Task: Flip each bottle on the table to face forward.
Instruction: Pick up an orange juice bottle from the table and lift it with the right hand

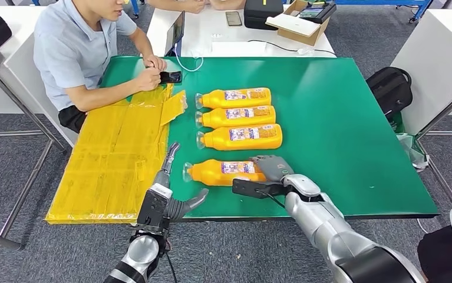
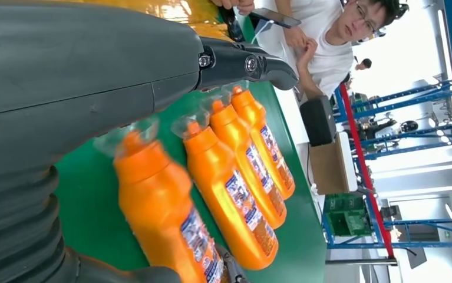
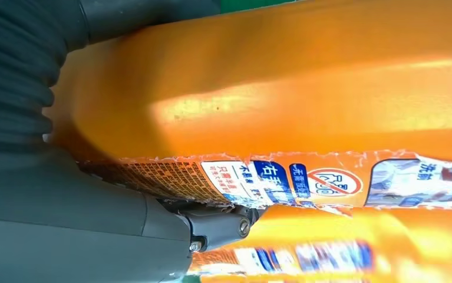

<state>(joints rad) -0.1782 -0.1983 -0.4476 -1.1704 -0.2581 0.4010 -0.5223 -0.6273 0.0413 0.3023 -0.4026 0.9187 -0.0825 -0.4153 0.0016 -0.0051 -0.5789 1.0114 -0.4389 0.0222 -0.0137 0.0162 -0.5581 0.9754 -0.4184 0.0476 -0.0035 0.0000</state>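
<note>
The near bottle (image 1: 223, 172) lies on its side at the table's (image 1: 353, 153) six o'clock edge, cap toward nine, three more bottles (image 1: 238, 118) in a row at twelve. The right hand (image 1: 272, 168) grips its base end. The left hand (image 1: 173, 180) hovers spread just off the cap. A loose hold could let it roll off the edge.

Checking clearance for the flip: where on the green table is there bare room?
Bare green table lies right of the three stacked bottles, out to the far and right edges. Crowded: the near edge, where the right hand grips the nearest bottle beside the left hand; yellow sheet covers the left.
</note>
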